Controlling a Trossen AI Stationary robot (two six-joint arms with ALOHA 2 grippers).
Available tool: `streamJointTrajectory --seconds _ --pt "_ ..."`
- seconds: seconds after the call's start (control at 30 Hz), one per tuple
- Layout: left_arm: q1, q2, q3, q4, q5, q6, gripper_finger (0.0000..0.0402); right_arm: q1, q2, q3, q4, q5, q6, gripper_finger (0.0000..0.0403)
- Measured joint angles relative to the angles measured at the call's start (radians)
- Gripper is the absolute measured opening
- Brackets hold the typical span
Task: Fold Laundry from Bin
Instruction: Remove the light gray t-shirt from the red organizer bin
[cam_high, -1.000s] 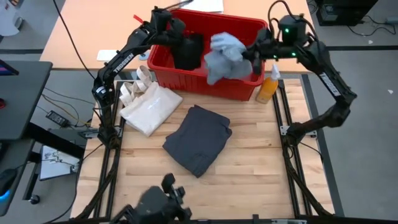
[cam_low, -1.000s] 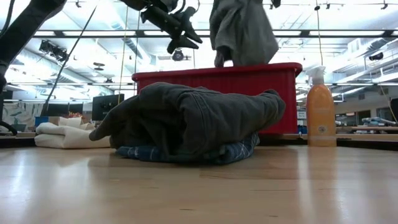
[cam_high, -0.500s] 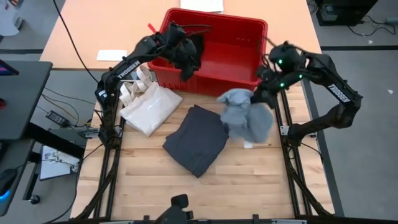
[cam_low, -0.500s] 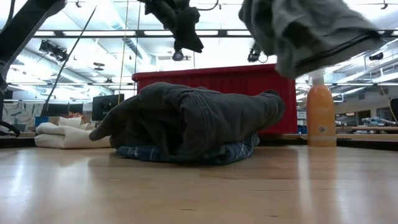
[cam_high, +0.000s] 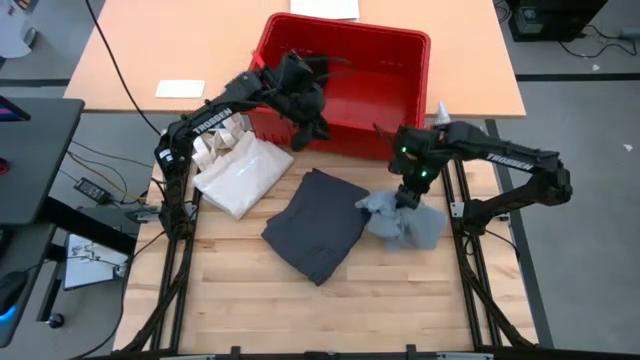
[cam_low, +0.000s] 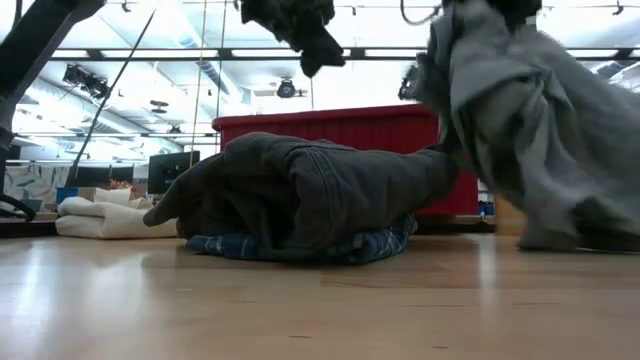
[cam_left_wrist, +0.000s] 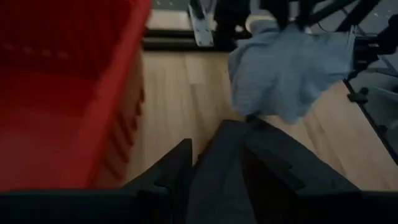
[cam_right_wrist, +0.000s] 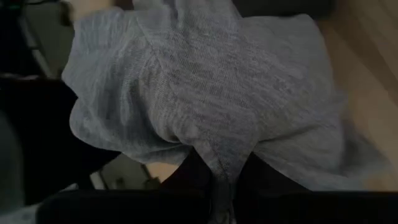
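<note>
Nearest the front edge, the table (cam_high: 330, 310) is bare wood. Mid-table lies the folded charcoal piece (cam_high: 316, 222), its long axis running diagonally from the front-left toward the bin's right corner. In the low view it sits on top of the plaid shirt (cam_low: 352, 247), whose edge shows under it.

Just right of that stack, the grey piece (cam_high: 403, 220) rests in a crumpled heap on the table, its upper part drawn up to the right gripper (cam_high: 408, 192). The right wrist view shows the fingers pinched shut on a fold of this cloth, the rest hanging and spreading below. It has no clear long axis.

Left of the stack lies the tote (cam_high: 240, 170), long axis diagonal, handles toward the bin.

Farther back, the left gripper (cam_high: 303, 105) hangs over the bin's near-left wall, fingers apart and empty, its tip pointing at the table in the low view.

At the far edge stands the bin (cam_high: 400, 60), long axis across the table
</note>
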Motion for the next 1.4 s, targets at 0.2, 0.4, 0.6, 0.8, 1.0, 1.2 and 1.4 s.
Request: streamJointTrajectory --seconds 0.2,0.4,0.6,0.8,1.0,1.2,1.4 --pt "-0.07 -0.099 -0.331 0.188 0.02 -0.062 0.0139 -0.001 -0.024 -0.185 0.115 0.164 0.075 0.0079" --pt "-0.111 -0.239 -0.676 0.349 0.021 -0.2 0.0139 -0.023 -0.016 -0.203 0.194 0.263 0.073 0.0152" --pt "-0.119 -0.394 -0.889 0.461 -0.003 -0.319 0.0139 -0.054 -0.015 -0.203 0.223 0.143 0.007 0.0209" --pt "-0.118 -0.503 -1.017 0.602 -0.091 -0.419 0.0139 -0.119 -0.011 -0.203 0.433 0.108 -0.149 0.0222" --pt "-0.117 -0.527 -1.034 0.618 -0.107 -0.453 0.0139 -0.182 0.007 -0.202 0.637 0.141 -0.416 0.0211" --pt "-0.117 -0.527 -1.034 0.617 -0.109 -0.504 0.0139 -0.299 0.04 -0.202 0.66 0.228 -0.549 0.0208" --pt "-0.117 -0.527 -1.035 0.615 -0.11 -0.522 0.0139 -0.462 0.045 -0.202 0.741 0.251 -0.523 0.0208"
